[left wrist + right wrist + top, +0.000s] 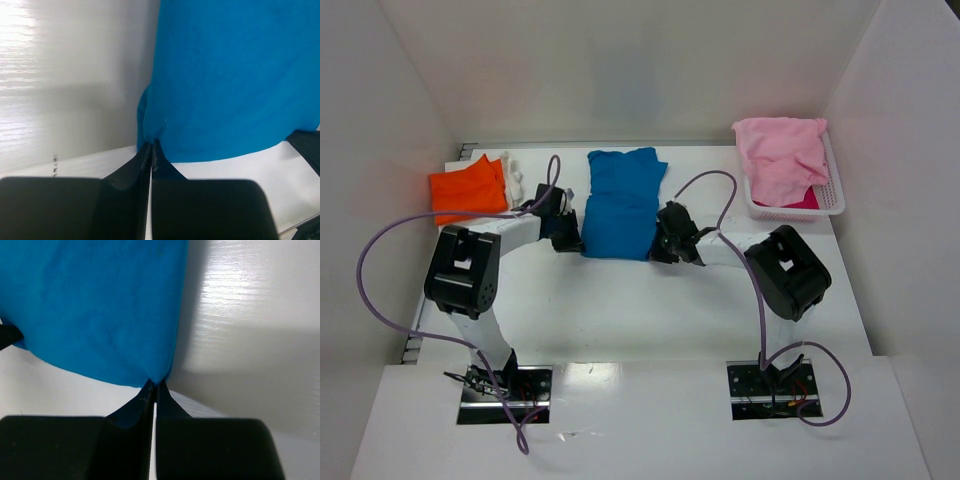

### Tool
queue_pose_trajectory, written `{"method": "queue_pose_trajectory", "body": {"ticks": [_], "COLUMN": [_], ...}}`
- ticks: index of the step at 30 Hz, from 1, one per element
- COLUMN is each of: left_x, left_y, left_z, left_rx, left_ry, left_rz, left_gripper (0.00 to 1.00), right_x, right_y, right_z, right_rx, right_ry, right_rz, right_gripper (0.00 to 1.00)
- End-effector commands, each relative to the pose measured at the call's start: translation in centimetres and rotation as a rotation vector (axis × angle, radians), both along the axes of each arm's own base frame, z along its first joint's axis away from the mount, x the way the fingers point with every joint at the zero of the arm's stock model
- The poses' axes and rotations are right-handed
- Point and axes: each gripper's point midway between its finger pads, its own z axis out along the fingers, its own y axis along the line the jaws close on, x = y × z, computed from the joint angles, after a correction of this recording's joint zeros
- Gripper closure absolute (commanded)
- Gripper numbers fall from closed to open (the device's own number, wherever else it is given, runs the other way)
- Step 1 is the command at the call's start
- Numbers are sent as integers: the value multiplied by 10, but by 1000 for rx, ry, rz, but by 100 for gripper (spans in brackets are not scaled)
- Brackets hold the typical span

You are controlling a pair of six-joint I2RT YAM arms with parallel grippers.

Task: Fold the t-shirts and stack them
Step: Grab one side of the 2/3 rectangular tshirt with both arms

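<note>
The left hand (151, 145) is clenched on the near left corner of the blue t-shirt (623, 200), with the cloth puckered into a small ridge right at its tips. The right hand (154, 384) is clamped the same way on the near right corner. Both bites look thin, taking only the edge of the hem. The step in hand looks like pulling the whole shirt toward the arms. To do it well, the two corners should rise together and level, far enough apart that the hem stays taut. They should then travel toward the arms, drawing the shirt along, and set the hem down square nearer the arms; a jerk or uneven lift could pull the cloth out of so shallow a pinch or skew the shirt. From the hands the shirt runs straight away across the middle of the desk (620, 310), lying flat as a narrow strip between the two arms. Farther off, the orange t-shirt (468, 188) lies at the far left, well apart from the left hand. The pink t-shirt (780, 155) is heaped in the basket (835, 198) at the far right.
</note>
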Motion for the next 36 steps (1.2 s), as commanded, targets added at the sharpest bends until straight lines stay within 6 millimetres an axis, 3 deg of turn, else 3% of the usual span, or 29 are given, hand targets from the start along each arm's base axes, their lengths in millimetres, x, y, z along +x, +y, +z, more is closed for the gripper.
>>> {"method": "queue_pose_trajectory", "body": {"ticks": [1, 10, 15, 24, 29, 33, 36], "left_x": [-1, -42, -62, -120, -148, -151, -148], "left_y": [-13, -33, -55, -53, -54, -48, -43], "left_z": [1, 11, 35, 53, 89, 140, 164], "left_rx": [-23, -2, -11, 11, -13, -56, -58], "left_ry": [-10, 24, 9, 28, -19, -127, -182], "left_rz": [-33, -46, -80, -85, -74, -49, -27], "left_gripper": [100, 100, 100, 100, 100, 100, 100], "right_x": [12, -22, -46, -90, -112, -119, -116], "right_y": [-3, -24, -43, -66, -69, -69, -69], "right_z": [18, 16, 20, 65, 96, 133, 148], "right_rx": [-8, -19, -47, 21, 84, 148, 160], "right_ry": [-73, -42, -20, -65, -91, -148, -174], "right_rz": [-39, -41, -56, -49, -46, -42, -50], "right_gripper": [100, 100, 100, 100, 100, 100, 100]}}
